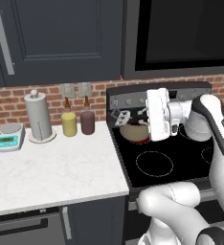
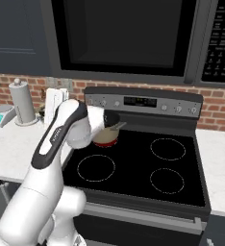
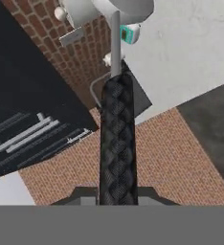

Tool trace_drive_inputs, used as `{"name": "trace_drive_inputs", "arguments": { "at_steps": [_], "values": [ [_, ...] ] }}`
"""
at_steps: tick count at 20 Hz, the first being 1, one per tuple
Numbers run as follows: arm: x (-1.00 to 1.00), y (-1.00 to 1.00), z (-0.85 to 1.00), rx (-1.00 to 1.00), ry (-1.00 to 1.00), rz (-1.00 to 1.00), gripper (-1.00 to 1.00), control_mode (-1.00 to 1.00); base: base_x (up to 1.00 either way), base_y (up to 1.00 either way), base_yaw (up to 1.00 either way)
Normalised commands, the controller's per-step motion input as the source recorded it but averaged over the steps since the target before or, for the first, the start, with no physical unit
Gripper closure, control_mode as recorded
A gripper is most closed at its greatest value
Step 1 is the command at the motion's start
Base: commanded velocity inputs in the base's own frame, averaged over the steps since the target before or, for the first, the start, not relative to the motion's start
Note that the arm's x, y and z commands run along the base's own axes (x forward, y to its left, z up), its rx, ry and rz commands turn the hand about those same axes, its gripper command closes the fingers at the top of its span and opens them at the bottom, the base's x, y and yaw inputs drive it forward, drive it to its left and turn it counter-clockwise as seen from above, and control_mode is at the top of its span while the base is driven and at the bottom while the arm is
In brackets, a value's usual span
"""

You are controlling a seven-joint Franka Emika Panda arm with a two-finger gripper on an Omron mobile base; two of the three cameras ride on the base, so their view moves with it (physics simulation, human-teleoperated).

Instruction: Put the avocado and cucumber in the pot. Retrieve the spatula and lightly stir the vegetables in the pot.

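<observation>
My gripper (image 1: 141,117) is shut on the spatula, whose silver slotted head (image 1: 119,116) sticks out to the left, over the stove's back left corner. Just below it stands the tan pot (image 1: 133,132) on the back left burner. In the hand view the spatula's black woven handle (image 3: 116,143) runs up from between my fingertips (image 3: 87,195), with a thin silver shaft beyond it. From the right base view, my arm covers part of the pot (image 2: 106,138), and the gripper (image 2: 109,118) shows to the left of the pot. The avocado and cucumber are hidden.
On the white counter (image 1: 51,167) left of the black stove (image 1: 171,158) stand a paper towel roll (image 1: 39,117), a small scale (image 1: 10,136), a yellow bottle (image 1: 69,123) and a maroon bottle (image 1: 87,122). A microwave (image 2: 129,38) hangs above the stove.
</observation>
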Motion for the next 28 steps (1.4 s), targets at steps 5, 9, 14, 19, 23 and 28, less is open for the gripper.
{"name": "trace_drive_inputs", "arguments": {
  "at_steps": [5, 9, 14, 19, 23, 28],
  "values": [
    [0.55, -0.65, 0.0, 0.46, 0.1, -0.15, 1.0, -1.0, 0.0, 0.0, 0.0],
    [0.56, -0.48, 0.02, 0.46, 0.13, -0.14, 1.0, -1.0, 0.0, 0.0, 0.0],
    [0.38, -0.34, 0.24, 0.38, 0.06, -0.14, 1.0, -1.0, 0.0, 0.0, 0.0],
    [0.16, -0.35, 0.24, 0.19, 0.12, -0.21, 1.0, -1.0, 0.0, 0.0, 0.0],
    [0.0, -0.38, 0.02, 0.03, 0.26, -0.29, 1.0, -1.0, 0.0, 0.0, 0.0],
    [0.05, -0.33, 0.0, 0.0, 0.31, -0.29, 1.0, -1.0, 0.0, 0.0, 0.0]
  ]
}}
